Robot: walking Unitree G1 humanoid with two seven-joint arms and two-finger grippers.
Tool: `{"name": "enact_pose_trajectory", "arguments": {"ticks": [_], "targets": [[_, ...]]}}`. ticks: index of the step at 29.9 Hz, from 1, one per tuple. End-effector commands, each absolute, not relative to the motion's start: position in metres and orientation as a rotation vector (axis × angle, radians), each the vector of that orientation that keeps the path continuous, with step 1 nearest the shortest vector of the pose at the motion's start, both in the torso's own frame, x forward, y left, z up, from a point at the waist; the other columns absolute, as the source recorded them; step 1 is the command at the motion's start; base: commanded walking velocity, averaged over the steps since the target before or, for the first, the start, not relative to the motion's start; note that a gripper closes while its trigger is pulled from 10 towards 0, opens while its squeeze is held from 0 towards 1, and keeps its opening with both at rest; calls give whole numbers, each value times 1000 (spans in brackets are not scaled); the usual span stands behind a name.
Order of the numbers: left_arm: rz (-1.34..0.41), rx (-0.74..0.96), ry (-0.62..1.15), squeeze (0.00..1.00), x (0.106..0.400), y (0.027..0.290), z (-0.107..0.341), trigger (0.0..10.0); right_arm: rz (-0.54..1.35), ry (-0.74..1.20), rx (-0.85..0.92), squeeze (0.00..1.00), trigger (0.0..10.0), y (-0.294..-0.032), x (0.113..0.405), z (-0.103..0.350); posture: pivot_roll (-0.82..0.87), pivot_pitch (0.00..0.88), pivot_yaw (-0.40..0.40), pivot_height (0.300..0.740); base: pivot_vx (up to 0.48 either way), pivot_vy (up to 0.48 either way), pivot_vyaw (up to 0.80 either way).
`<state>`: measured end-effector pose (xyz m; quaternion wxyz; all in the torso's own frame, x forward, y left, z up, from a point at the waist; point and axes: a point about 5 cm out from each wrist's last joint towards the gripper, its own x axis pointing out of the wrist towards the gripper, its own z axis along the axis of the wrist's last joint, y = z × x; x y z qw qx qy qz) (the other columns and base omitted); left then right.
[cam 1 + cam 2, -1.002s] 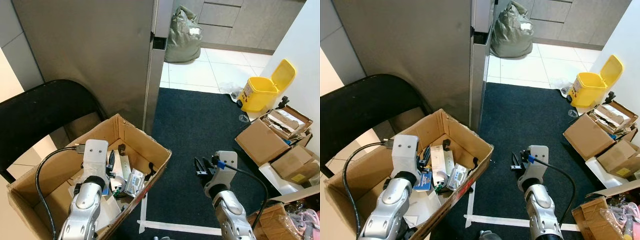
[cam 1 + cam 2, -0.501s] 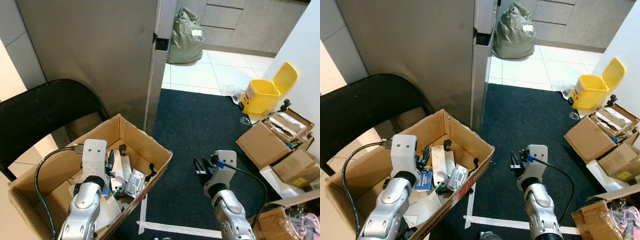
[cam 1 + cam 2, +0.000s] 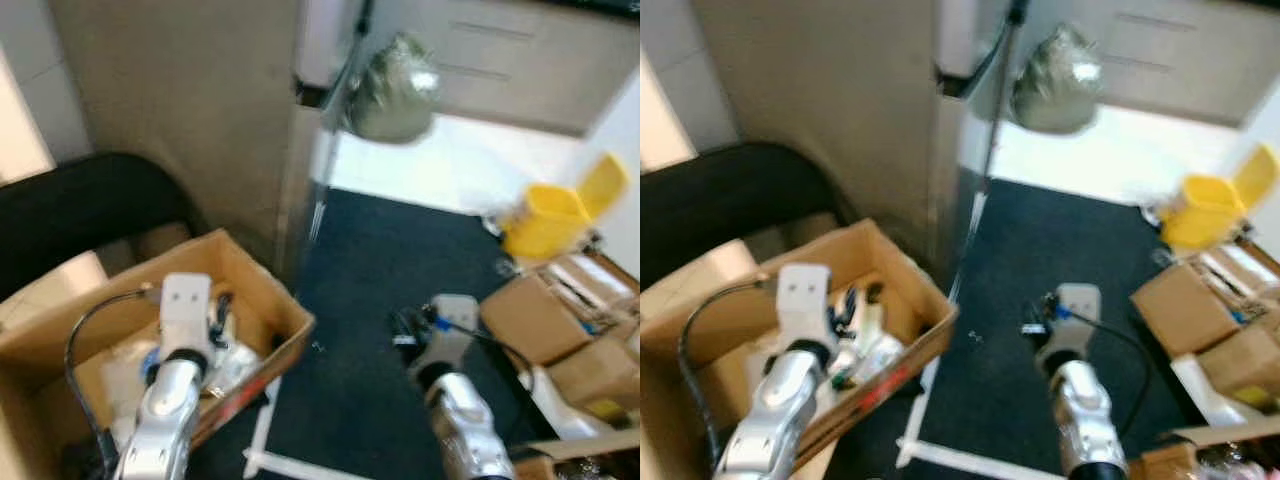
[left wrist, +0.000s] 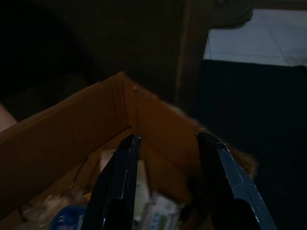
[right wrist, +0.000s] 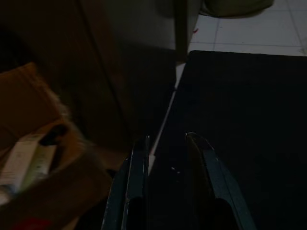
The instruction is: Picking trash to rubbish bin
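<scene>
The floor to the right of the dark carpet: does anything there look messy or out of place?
Yes. Several cardboard boxes lie in a loose heap at the carpet's right edge, some with flaps open. The yellow bin beside them has its lid up. The head views are blurred, so nothing finer can be told.

A brown cardboard box (image 3: 905,300) holds white, blue and green packaging, and it sits beside a grey panel (image 3: 180,90) and a black chair (image 3: 90,200). The floor is a dark, nearly black carpet (image 3: 370,290) crossed by a strip of white tape (image 3: 970,460), meeting pale white tiles (image 3: 440,170) further off. A bright yellow bin (image 3: 555,215), a grey-green sack (image 3: 395,90) and more tan cardboard boxes (image 3: 535,320) stand beyond the silver arms with black fingers.
</scene>
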<state>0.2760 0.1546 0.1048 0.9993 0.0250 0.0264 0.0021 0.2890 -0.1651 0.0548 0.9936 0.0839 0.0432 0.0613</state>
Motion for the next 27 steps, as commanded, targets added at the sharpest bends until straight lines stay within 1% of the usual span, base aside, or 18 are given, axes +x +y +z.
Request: {"name": "enact_pose_trajectory", "arguments": {"ticks": [1, 18, 22, 27], "targets": [[13, 36, 81, 0, 272, 154, 98, 10000, 109, 115, 162, 0, 10000, -170, 287, 50, 1, 126, -61, 740, 0, 0, 0], [18, 29, 82, 0, 271, 154, 97, 10000, 112, 117, 160, 0, 10000, -169, 286, 49, -2, 129, -63, 740, 0, 0, 0], [10, 49, 83, 0, 271, 153, 96, 10000, 114, 129, 162, 0, 10000, -169, 286, 48, -3, 128, -63, 740, 0, 0, 0], [-4, 61, 85, 0, 271, 151, 95, 10000, 94, 143, 161, 0, 10000, -171, 284, 45, -12, 126, -59, 740, 0, 0, -800]]}}
